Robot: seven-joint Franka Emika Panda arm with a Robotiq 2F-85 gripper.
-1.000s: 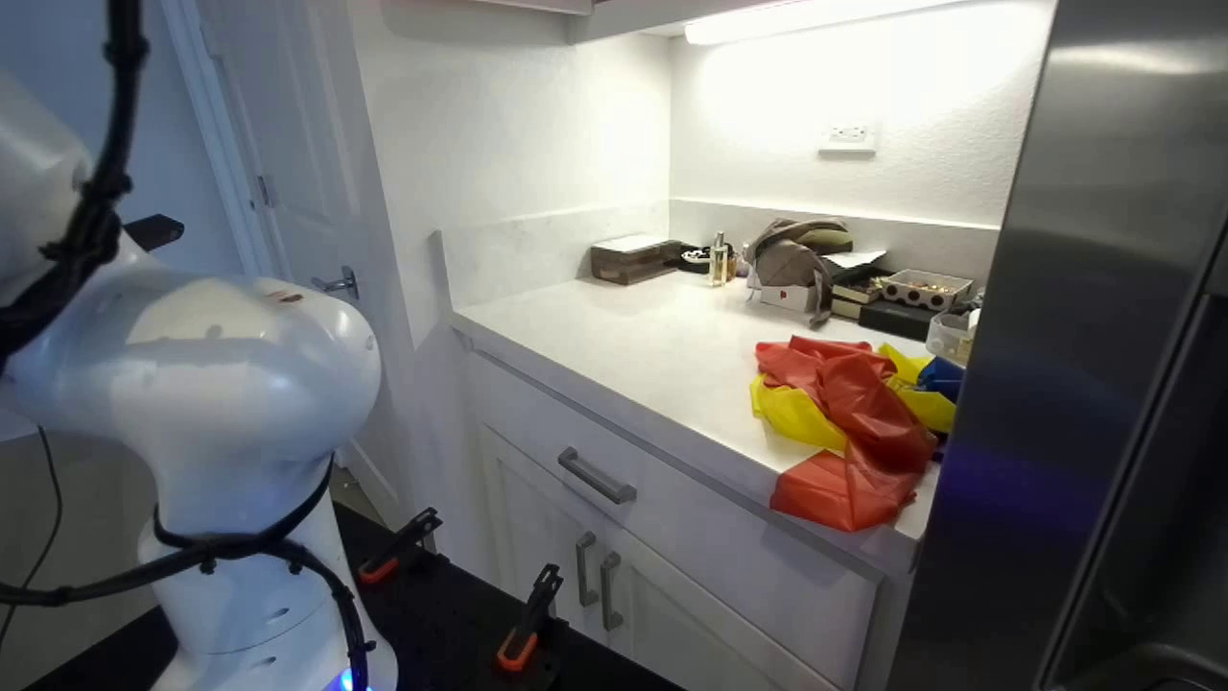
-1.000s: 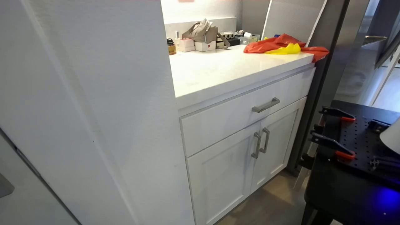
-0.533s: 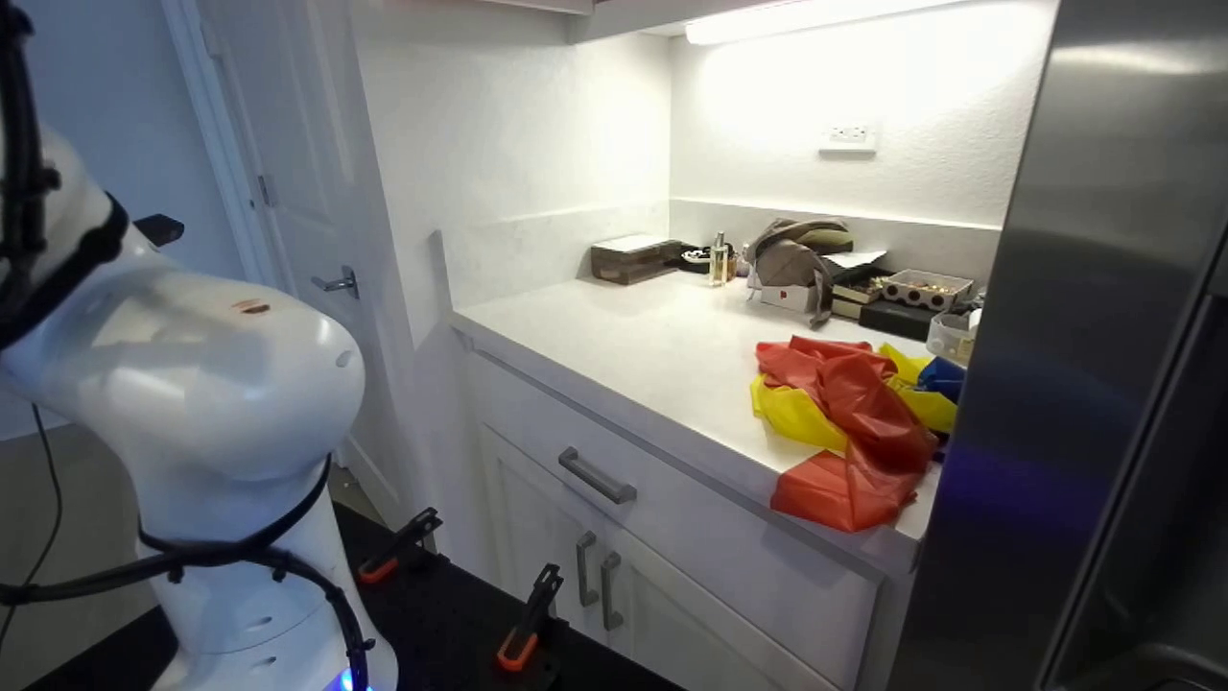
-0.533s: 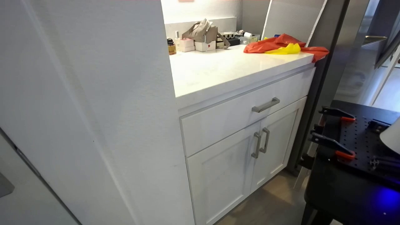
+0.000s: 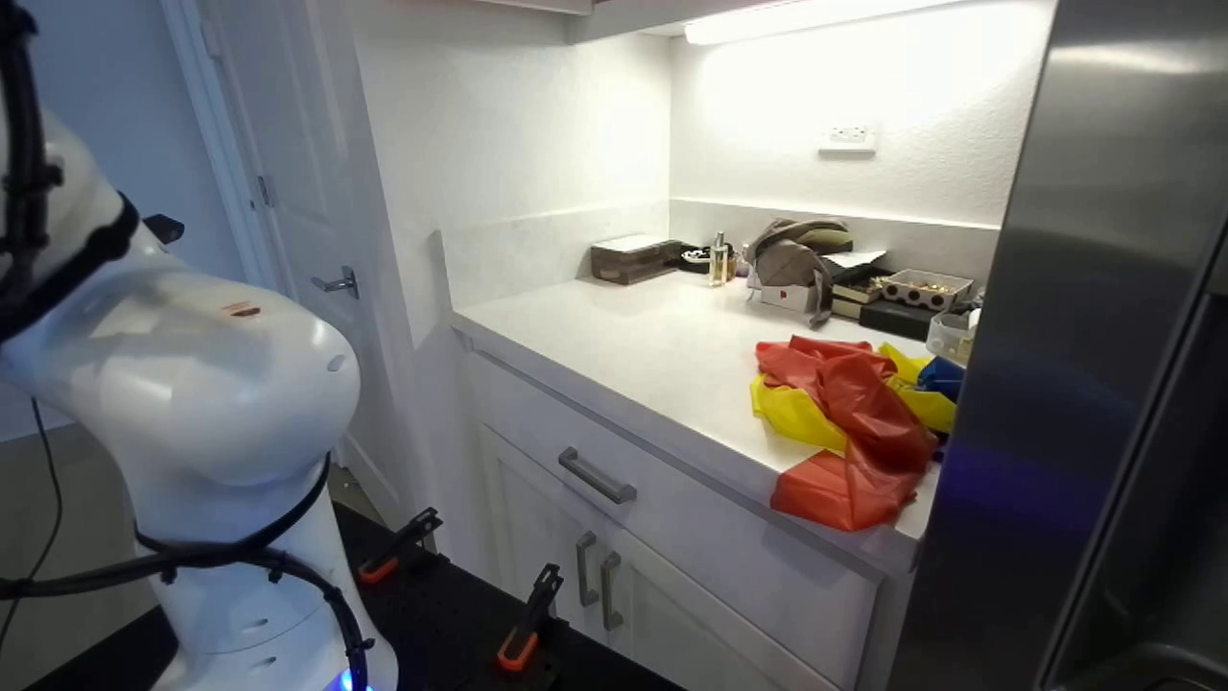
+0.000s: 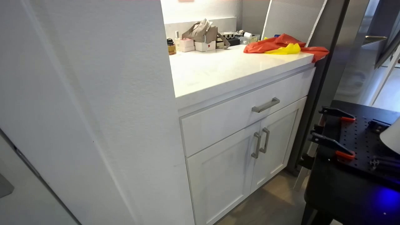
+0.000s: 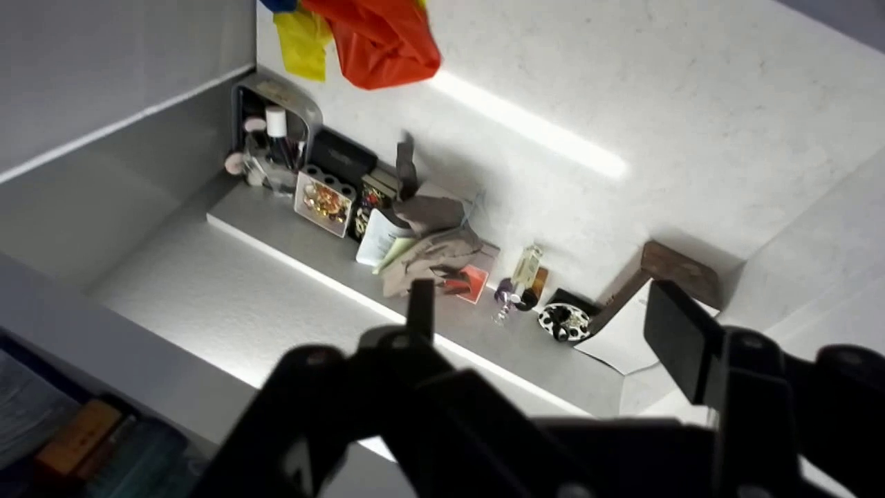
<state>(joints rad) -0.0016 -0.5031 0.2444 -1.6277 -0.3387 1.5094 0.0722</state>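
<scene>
White countertop (image 5: 614, 336), crumpled red, yellow and blue sheeting (image 5: 859, 422) over its edge, 1 brown box (image 5: 624, 266), 1 black case (image 5: 897, 319)

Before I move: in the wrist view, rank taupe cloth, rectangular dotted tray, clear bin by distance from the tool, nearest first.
1. Taupe cloth: picture-left side of the open tool.
2. Dotted tray: farther picture-left.
3. Clear bin: farthest picture-left, at the row's end.

A strip light (image 5: 767, 19) overexposes the wall (image 5: 767, 106) below it.
</scene>
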